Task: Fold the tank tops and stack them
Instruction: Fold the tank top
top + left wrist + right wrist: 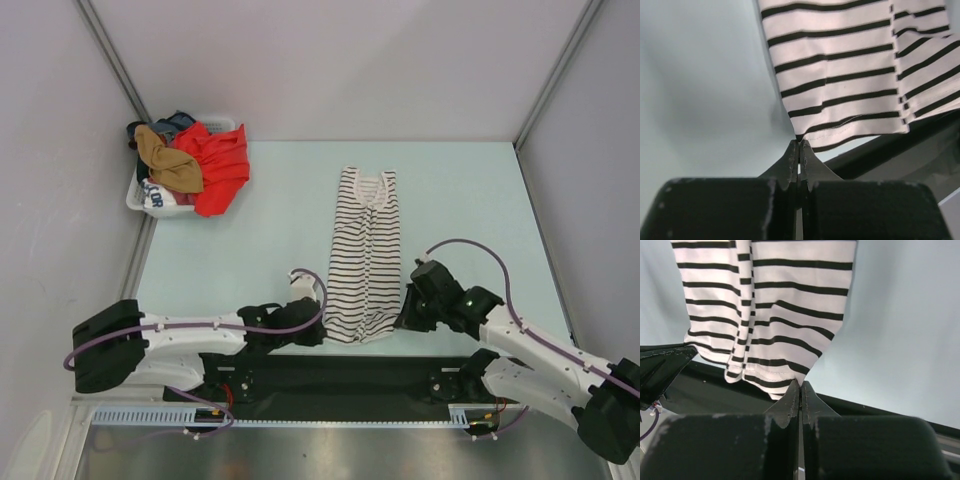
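White laundry basket (137,199) far left holds the tan-brown tank top (168,166), a red garment (220,165) and darker clothes (160,127). Then the left gripper (799,146) pinches the near-left hem corner of the striped tank top (365,255), folded lengthwise on the table (270,230) - right gripper (800,386) is pinched shut on the near-right corner.

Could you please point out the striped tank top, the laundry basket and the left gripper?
striped tank top (365,255): top view, middle of its body.
laundry basket (222,124): top view, far rim.
left gripper (799,147): left wrist view, between the shut fingertips.
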You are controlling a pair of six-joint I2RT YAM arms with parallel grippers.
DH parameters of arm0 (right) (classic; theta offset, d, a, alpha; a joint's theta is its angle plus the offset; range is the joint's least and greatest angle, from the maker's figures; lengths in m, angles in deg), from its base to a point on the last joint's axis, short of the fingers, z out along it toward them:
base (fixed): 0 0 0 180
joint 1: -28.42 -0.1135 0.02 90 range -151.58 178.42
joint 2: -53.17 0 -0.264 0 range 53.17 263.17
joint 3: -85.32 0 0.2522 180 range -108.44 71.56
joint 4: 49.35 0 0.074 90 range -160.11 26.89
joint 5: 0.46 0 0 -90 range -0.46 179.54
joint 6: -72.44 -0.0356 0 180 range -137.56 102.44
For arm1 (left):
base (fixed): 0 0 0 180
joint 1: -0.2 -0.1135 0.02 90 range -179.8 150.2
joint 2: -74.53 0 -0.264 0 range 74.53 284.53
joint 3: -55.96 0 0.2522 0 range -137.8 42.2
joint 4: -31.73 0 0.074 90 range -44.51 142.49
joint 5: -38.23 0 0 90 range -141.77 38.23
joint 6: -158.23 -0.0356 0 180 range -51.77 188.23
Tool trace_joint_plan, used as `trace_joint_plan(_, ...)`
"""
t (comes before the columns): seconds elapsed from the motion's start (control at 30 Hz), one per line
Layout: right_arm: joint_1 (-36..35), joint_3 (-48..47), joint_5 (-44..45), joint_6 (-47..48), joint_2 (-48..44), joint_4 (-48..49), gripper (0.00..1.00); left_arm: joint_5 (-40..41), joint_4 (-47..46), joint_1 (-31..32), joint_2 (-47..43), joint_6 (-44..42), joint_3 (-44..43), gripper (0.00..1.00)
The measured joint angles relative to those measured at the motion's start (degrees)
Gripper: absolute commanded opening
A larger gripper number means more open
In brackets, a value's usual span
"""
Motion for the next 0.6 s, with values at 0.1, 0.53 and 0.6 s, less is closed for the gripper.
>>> trace_joint_plan(0.1,0.0,-1.9,0.1,0.8,2.0,0.2,0.00,-0.4,0.7,-2.0,0.7,-1.9,-2.6,0.01)
trace_joint_plan(0.53,8.3,-13.2,1.5,7.8,13.3,2.6,0.00,-1.4,5.5,-12.3,4.6,-12.0,-16.7,0.00)
trace_joint_plan(0.6,11.2,-15.2,1.3,9.2,15.5,3.1,0.00,-1.3,5.6,-14.1,7.0,-13.4,-19.6,0.00)
